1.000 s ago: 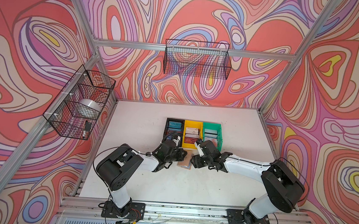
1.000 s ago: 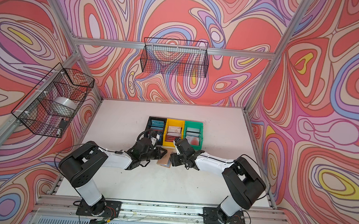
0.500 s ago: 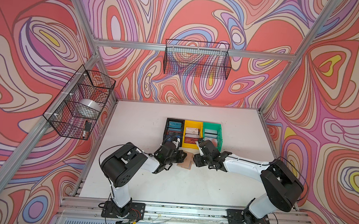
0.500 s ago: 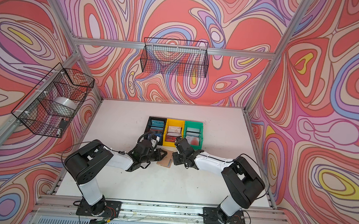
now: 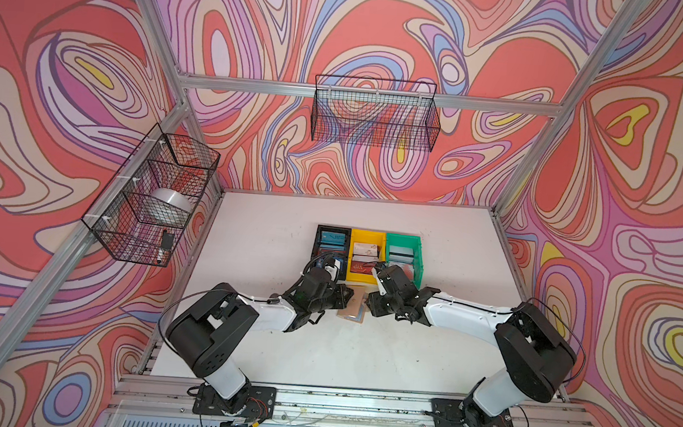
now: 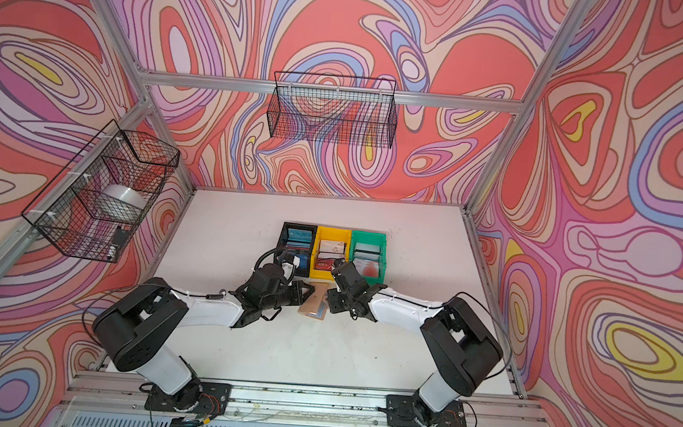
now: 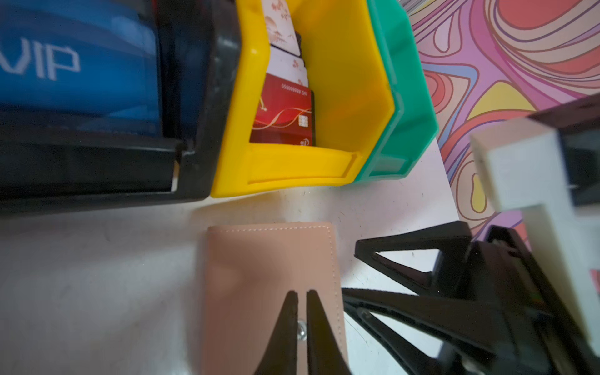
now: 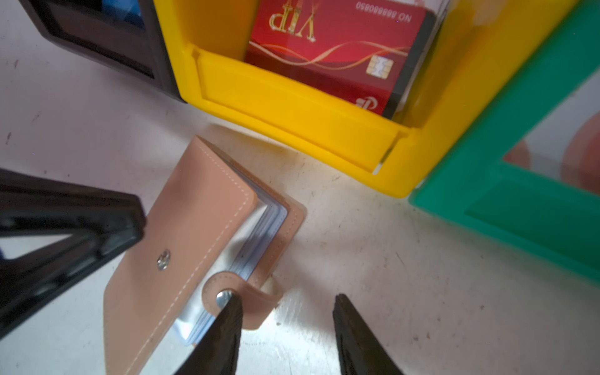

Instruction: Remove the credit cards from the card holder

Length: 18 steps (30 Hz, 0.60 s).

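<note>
The left gripper (image 7: pixel 302 297) has its fingers pinched almost together. The tips are over the cover (image 7: pixel 269 266) of the card holder (image 5: pixel 352 305), by the snap stud (image 7: pixel 301 328), and grip nothing. The right gripper (image 8: pixel 287 300) stands half spread, with one finger (image 8: pixel 224 331) touching the loose snap tab (image 8: pixel 256 302). The holder lies near the middle of the table (image 5: pixel 263 342), just in front of the yellow bin (image 8: pixel 292 107), its cover ajar over clear sleeves (image 8: pixel 272 217). It looks light and floppy, and the sleeves look slippery. Any cards inside are hidden. Best to pin the cover down and pinch a stiff card edge.
</note>
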### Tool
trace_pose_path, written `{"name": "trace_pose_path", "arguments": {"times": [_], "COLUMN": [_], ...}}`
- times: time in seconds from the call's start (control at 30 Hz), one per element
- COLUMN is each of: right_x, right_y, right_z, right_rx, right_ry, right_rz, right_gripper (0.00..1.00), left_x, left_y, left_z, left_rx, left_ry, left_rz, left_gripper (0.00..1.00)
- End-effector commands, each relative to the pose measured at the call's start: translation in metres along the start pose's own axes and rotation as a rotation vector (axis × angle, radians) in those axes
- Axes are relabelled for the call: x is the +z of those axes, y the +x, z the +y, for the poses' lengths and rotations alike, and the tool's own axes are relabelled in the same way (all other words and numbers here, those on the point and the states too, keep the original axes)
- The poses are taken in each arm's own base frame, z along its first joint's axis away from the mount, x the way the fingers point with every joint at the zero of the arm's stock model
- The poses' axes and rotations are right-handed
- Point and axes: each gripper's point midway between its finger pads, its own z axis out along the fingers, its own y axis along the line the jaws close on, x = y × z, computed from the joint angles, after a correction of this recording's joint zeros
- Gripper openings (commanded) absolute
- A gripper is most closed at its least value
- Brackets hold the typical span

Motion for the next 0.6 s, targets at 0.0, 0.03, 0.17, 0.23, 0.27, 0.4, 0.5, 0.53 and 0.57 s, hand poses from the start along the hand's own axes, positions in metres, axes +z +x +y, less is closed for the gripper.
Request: {"name": "trace_pose_path", "arguments": {"times": [0.0, 0.03, 0.17, 0.23, 0.27, 0.4, 0.5, 0.53, 0.57], "right_x": [0.001, 0.002, 0.005, 0.007, 0.008, 0.009, 0.009, 0.009, 0.009], "right_y": [-0.002, -0.002, -0.004, -0.004, -0.005, -0.01, -0.014, -0.014, -0.016], "right_z": [0.005, 0.006, 0.009, 0.01, 0.01, 0.013, 0.016, 0.018, 0.02], "right_rx": [-0.01, -0.01, -0.012, -0.012, -0.01, -0.013, -0.023, -0.026, -0.03], "right_ry": [-0.01, -0.012, -0.013, -0.013, -0.013, -0.016, -0.022, -0.027, -0.036], "right_rz": [0.005, 0.007, 0.009, 0.011, 0.009, 0.004, 0.001, 0.0, 0.0], "right_gripper": [0.49, 0.49, 0.49, 0.49, 0.48, 0.49, 0.49, 0.49, 0.49], "left_x": [-0.008, -0.009, -0.01, -0.01, -0.009, -0.006, -0.007, -0.007, -0.009], "left_y": [0.009, 0.011, 0.022, 0.032, 0.036, 0.04, 0.04, 0.038, 0.037], "left_z": [0.014, 0.018, 0.031, 0.041, 0.046, 0.049, 0.047, 0.046, 0.044], "left_rx": [0.043, 0.042, 0.009, -0.02, -0.035, -0.066, -0.066, -0.062, -0.056], "left_ry": [-0.095, -0.108, -0.127, -0.14, -0.145, -0.132, -0.128, -0.126, -0.127], "left_rz": [0.043, 0.046, 0.049, 0.057, 0.057, 0.051, 0.054, 0.053, 0.051], "left_gripper": [0.13, 0.13, 0.13, 0.13, 0.13, 0.12, 0.12, 0.13, 0.13]}}
